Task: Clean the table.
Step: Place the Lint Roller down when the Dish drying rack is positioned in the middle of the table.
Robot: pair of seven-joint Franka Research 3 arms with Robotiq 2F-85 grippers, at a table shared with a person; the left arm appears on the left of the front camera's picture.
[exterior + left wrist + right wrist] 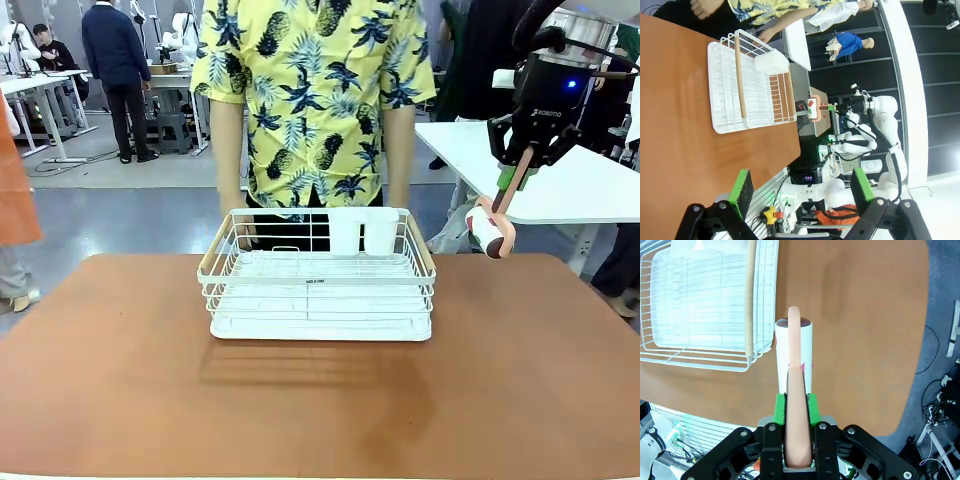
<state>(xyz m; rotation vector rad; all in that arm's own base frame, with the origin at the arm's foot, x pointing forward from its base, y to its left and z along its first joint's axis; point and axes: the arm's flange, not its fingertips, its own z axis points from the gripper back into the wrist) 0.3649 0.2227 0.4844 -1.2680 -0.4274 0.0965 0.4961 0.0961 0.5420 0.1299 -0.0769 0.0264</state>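
Stage: early, no wiping seen | right gripper [796,405]: clamped on lint roller [794,357] handle, held above table [520,380] | left gripper [802,187]: spread wide, empty | wire rack [318,275]: on table | remaining: rolling judged undone

The right pincer [795,405] clamps its green pads [780,407] on the pink handle of a white lint roller [794,352], held above the reddish-brown tabletop [860,325] just beside the white wire rack [705,300] with its wooden rail.
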